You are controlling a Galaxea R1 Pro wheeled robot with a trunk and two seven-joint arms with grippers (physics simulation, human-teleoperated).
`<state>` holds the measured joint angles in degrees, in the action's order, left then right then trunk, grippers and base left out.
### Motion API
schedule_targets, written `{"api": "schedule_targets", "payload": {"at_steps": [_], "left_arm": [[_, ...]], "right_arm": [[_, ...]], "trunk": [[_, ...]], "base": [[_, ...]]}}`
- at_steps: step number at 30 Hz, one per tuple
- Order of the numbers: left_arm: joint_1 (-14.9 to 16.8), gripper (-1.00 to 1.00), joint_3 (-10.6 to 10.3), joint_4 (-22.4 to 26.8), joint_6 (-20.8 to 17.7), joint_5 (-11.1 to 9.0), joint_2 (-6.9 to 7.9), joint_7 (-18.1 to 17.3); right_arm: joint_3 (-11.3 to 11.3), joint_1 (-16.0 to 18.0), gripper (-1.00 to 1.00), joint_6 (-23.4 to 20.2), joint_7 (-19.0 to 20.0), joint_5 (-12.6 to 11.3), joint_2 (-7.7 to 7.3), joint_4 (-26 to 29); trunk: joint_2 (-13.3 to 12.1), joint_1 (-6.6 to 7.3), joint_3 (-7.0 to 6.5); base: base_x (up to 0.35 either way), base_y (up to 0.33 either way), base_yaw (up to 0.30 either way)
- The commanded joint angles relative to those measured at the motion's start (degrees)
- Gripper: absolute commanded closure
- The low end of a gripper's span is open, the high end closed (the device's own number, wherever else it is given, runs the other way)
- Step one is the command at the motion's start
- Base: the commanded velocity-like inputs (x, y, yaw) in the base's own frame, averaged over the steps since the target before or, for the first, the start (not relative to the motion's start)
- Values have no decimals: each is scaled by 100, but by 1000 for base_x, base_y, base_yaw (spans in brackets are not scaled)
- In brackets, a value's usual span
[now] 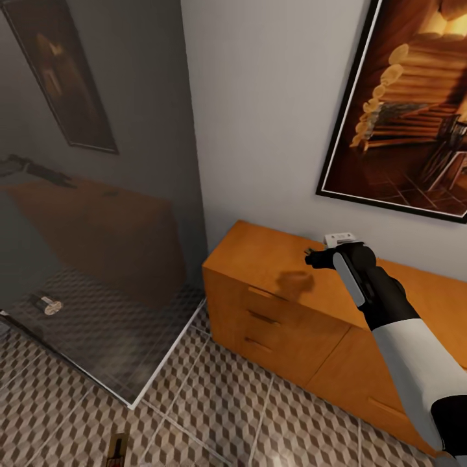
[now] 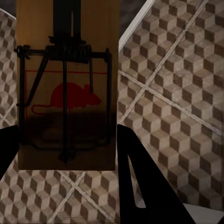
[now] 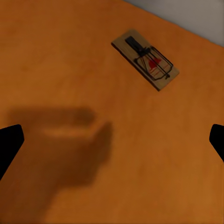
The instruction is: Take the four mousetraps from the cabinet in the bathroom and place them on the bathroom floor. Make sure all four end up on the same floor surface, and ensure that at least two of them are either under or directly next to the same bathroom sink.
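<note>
One mousetrap in hand, another waiting on the cabinet

A mousetrap (image 3: pixel 145 59) lies flat on the cabinet (image 1: pixel 279 259) top, ahead of the spread, empty right tool (image 3: pixel 112 140). In the left wrist view a second mousetrap (image 2: pixel 67 88) is held above the bathroom floor (image 2: pixel 172 93) between the left tool's (image 2: pixel 70 154) fingers; the head view barely catches it.

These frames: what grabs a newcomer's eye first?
Likely the orange-brown cabinet against the wall, with the right arm stretched over its top and its pincer hovering there. In the right wrist view, one mousetrap lies on that top, ahead of the open pincer. The left wrist view shows another mousetrap close up above the cube-patterned floor.
</note>
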<state>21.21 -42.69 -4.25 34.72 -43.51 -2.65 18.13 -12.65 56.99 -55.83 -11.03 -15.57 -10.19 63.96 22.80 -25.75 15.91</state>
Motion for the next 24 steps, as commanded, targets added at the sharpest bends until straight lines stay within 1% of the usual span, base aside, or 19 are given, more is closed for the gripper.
{"api": "schedule_targets", "payload": {"at_steps": [1,7,24], "left_arm": [[8,100,-38,-23,14,24,-8,32],[7,100,-38,-23,9,26,-11,32],[8,100,-38,-23,8,27,-8,32]], "right_arm": [[-19,5,-100,-15,-57,-60,-9,3],[-19,5,-100,-15,-57,-59,-9,-24],[-19,0,-100,-15,-57,-52,-9,-74]], "trunk": [[11,-3,17],[11,-3,51],[11,-3,149]], "base": [[0,-230,139],[69,-222,139],[148,-153,138]]}}
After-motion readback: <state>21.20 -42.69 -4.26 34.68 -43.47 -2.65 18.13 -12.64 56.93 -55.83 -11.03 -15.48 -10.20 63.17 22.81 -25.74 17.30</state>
